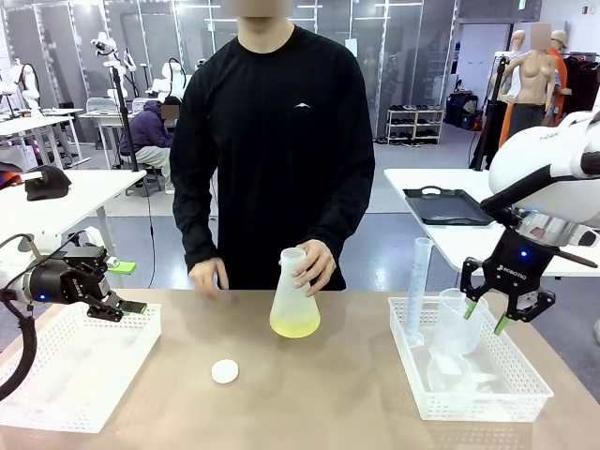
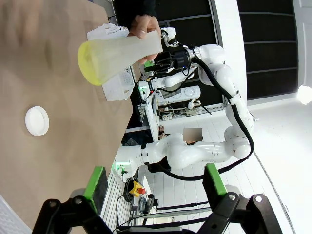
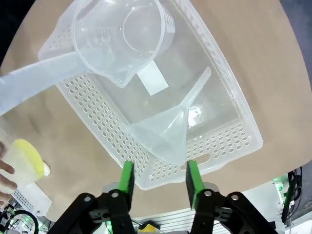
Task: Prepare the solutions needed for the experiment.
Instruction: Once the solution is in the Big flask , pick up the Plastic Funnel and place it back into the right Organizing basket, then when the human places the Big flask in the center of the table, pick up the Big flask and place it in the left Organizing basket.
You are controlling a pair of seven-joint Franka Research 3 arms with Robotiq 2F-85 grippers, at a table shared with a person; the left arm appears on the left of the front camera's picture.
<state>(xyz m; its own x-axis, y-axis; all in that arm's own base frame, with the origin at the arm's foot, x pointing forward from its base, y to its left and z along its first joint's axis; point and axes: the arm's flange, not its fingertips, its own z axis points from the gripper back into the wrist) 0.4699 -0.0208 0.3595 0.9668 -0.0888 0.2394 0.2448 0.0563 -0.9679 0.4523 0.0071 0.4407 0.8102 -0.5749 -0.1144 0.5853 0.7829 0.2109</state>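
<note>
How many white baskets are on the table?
2, both on the table: the left basket at its left end, the right basket at its right end, holding a clear beaker. None seem hidden.

A lab hall — the brown tabletop (image 1: 356, 375) carries a conical flask (image 1: 294, 295), a measuring cylinder (image 1: 418, 281) and white perforated baskets (image 1: 469, 398); beyond the tabletop stand white worktables (image 1: 84, 192), a low shelf rack (image 1: 414, 124) and dark glass partitions (image 1: 384, 47) — over a grey floor (image 1: 394, 220).

The solutions (image 1: 294, 325) form a shallow pale yellow-green translucent layer at the bottom of an upright flask mid-table.
</note>
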